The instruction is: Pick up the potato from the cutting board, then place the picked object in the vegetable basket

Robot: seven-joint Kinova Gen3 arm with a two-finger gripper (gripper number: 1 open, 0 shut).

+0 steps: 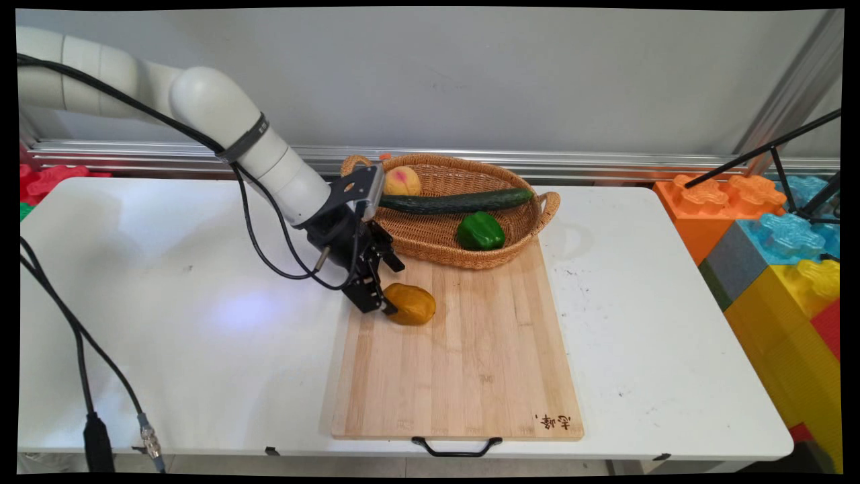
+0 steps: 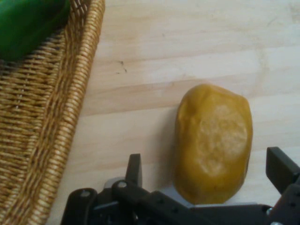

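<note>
A black metal handle (image 1: 457, 447) sticks out from the near edge of a cutting board on the white table (image 1: 168, 323). The board is pale bamboo, its long side running away from the camera and a small burnt mark at its near right corner. Toward the board's far left corner sits a lumpy ochre-yellow potato-shaped object (image 1: 410, 304). The black two-finger gripper (image 1: 384, 290) reaches down to it from the left with its fingers spread apart, one on each side of the object; in the hand view the potato shape (image 2: 213, 143) lies between the two fingers (image 2: 134, 169) with gaps showing, so nothing is clamped. Just behind, an oval woven wicker basket (image 1: 440, 245) with loop handles overlaps the board's far edge. Inside it a glossy green bell pepper (image 1: 481, 231) rests near the front wall, a long dark green cucumber (image 1: 457, 202) lies across the middle, and a yellow-pink peach (image 1: 402, 181) sits at the back left. To the far right, beside the table, stand big plastic building blocks (image 1: 772, 242) in orange, blue, grey and yellow.
</note>
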